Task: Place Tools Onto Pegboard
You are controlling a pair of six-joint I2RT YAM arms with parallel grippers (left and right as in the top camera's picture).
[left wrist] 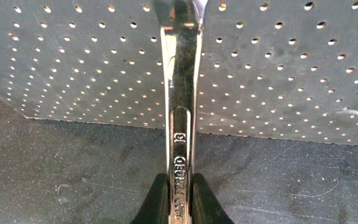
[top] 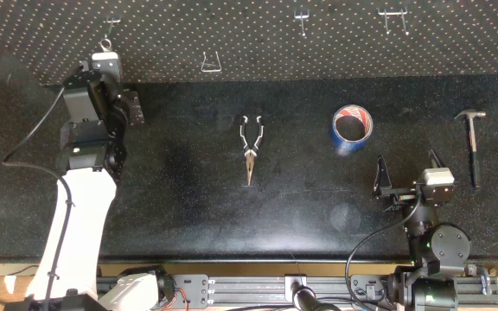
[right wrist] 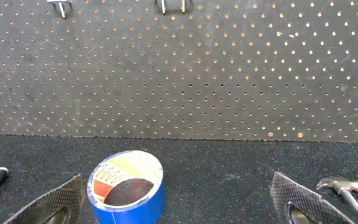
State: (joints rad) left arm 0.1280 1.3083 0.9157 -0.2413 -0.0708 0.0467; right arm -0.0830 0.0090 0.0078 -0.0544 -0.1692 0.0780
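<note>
The left gripper (left wrist: pixel 180 186) is pinched tight on the lower shank of a wrench (left wrist: pixel 180 93), holding it upright against the pegboard (left wrist: pixel 73 62) at the far left. I would guess that is so its top end can catch the hook (top: pixel 106 43) there, though whether it has caught I cannot tell. The right gripper (right wrist: pixel 179 202) sits low at the near right of the counter (top: pixel 188 199) with its fingers spread wide, facing the blue tape roll (top: pixel 351 128), likely its next pick. The pliers (top: pixel 250 147) lie mid-counter and the hammer (top: pixel 472 142) at the far right, well right of the rightmost hook, waiting for their turn.
</note>
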